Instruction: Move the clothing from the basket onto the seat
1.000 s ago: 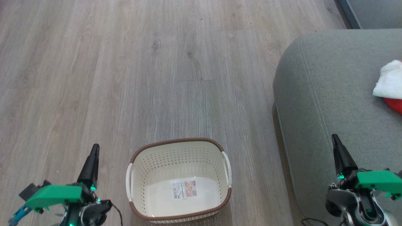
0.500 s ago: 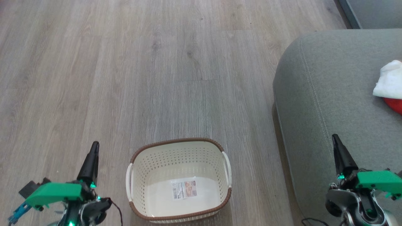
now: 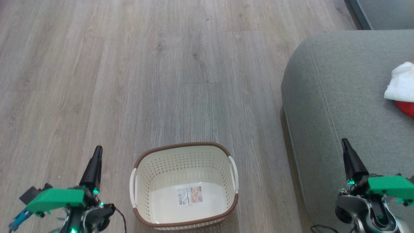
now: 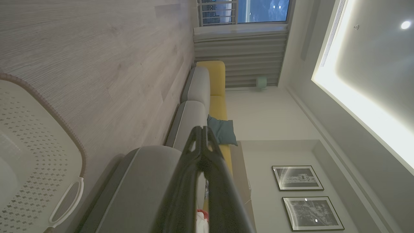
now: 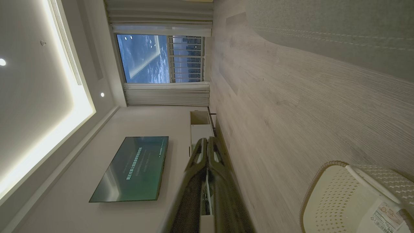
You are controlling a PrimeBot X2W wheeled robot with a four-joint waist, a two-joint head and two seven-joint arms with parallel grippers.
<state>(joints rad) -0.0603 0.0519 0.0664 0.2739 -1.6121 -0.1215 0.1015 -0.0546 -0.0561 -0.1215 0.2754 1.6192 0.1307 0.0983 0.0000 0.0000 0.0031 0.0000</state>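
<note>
- The floor (image 3: 161,64) is the largest thing: long grey wood-look planks with a matte grain, running from near to far.
- The seat (image 3: 339,97) fills the right side. It is a grey-green upholstered cushion with a rounded corner and a double stitched seam that curves along its left edge.
- The basket (image 3: 181,145) stands on the floor, near and in the middle, just left of the seat but apart from it. It is cream plastic with rows of small holes in the walls, a brown woven-look rim and two white handles (image 3: 233,174). No garment lies inside it.
- The clothing is on the seat, at the far right edge: a soft crumpled white piece (image 3: 401,84) resting on a bright red piece (image 3: 406,107), which is partly cut off by the edge of the view.
- The left gripper (image 3: 97,149) is near, left of the basket. Its long dark fingers are pressed together into one point and hold nothing. In the last second its tip has risen a very little.
- The right gripper (image 3: 344,141) is near, over the seat's near part, fingers also together and empty. It has not moved.
- The paper label (image 3: 190,195) lies flat on the bare basket bottom.
- In my judgement, an empty basket and only this small settling of one arm mean the task is not finished.
</note>
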